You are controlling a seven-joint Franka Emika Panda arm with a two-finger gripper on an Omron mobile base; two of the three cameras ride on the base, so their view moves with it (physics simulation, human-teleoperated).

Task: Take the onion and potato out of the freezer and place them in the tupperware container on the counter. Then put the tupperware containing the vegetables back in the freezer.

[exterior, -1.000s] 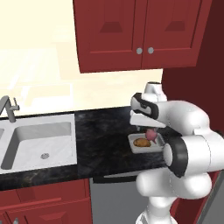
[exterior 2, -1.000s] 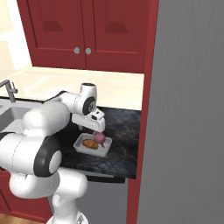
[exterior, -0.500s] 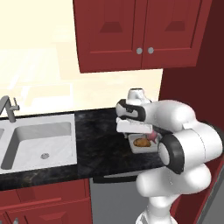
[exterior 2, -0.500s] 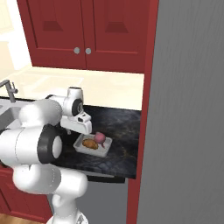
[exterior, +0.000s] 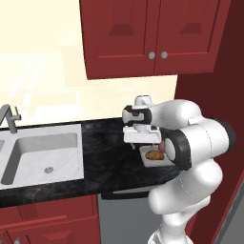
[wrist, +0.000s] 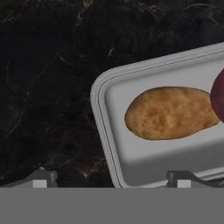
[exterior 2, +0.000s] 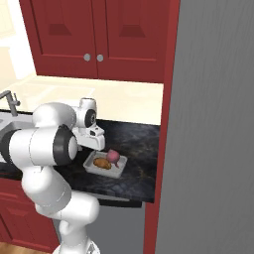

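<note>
Gripping next: the tupperware container (wrist: 131, 170) sits on the counter (wrist: 48, 87), potato (wrist: 170, 113) and onion (exterior 2: 112, 157) inside.
End effector (wrist: 111, 177): fingers apart, empty, straddling the near rim corner.
Advice: centre one wall between fingers, then close.

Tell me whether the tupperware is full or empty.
Full: the tupperware container holds the potato and the purple onion.

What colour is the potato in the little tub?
Golden brown with darker speckles; the potato shows best in the hand view.
</note>
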